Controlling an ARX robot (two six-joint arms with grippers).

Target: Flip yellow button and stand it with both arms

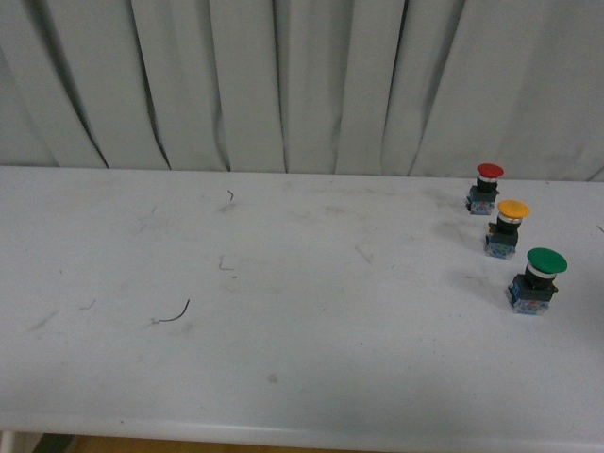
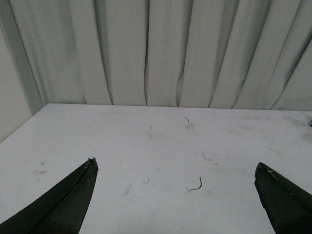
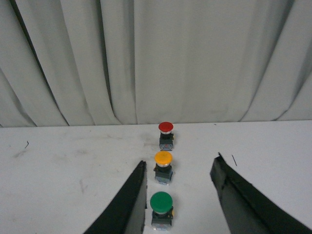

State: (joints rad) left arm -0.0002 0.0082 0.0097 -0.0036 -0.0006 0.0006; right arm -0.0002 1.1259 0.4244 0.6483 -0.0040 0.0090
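The yellow button (image 1: 508,228) stands upright, cap up, on the white table at the far right, middle of a row of three. In the right wrist view it (image 3: 163,167) sits ahead of my closed right gripper (image 3: 180,163), roughly in line with the fingers. My left gripper (image 2: 175,168) is open and empty over the bare left part of the table, far from the buttons. Neither arm shows in the front view.
A red-capped button (image 1: 485,187) stands behind the yellow one and a larger green-capped button (image 1: 538,279) in front of it. The table (image 1: 283,311) carries a small wire scrap (image 1: 175,313). A grey curtain hangs behind.
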